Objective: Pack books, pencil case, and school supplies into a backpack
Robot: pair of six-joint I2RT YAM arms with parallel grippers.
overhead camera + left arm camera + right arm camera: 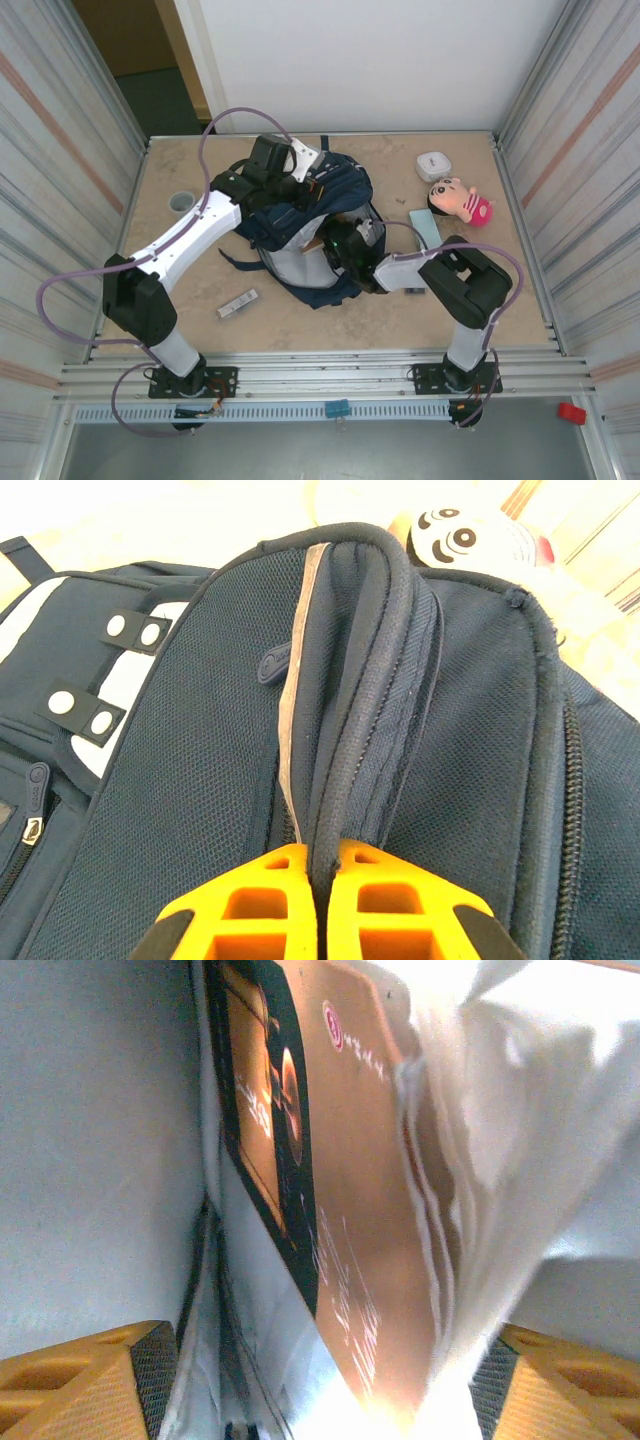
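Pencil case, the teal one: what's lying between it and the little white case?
The doll in pink lies between the pencil case and the white case, seen in the top external view.

A robotics lab test cell — a beige stone-patterned tabletop (330, 325) boxed in on both sides by ribbed translucent plastic panels (55, 150), a slotted aluminium rail (330, 375) along the near edge carrying the bolted bases of the white-and-black left arm (185, 240) and right arm (470, 285) — plain white wall (370, 60) behind.
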